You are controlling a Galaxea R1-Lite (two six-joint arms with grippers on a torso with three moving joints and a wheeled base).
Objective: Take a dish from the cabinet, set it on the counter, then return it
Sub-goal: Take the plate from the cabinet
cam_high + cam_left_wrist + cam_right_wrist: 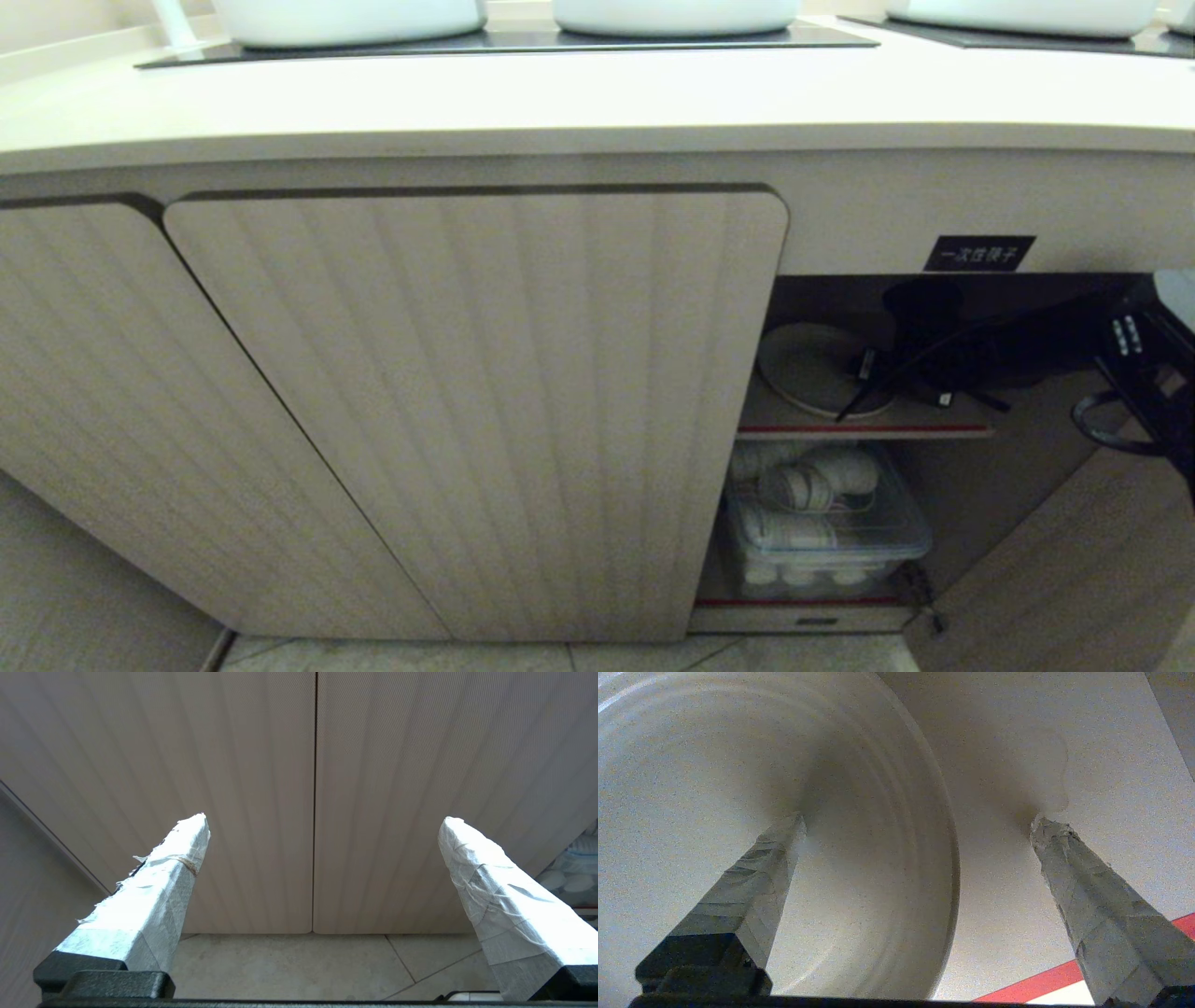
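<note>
Jaws of our right gripper gape released astride the rim of the round cream-white matte dish on the cabinet's inner shelf, so closing crooked could, we judge, skid it backward.

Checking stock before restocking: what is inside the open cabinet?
Upper shelf: the dish, right gripper open astride its rim. Below: a clear tub of white cups. The closed door hides the rest.
</note>
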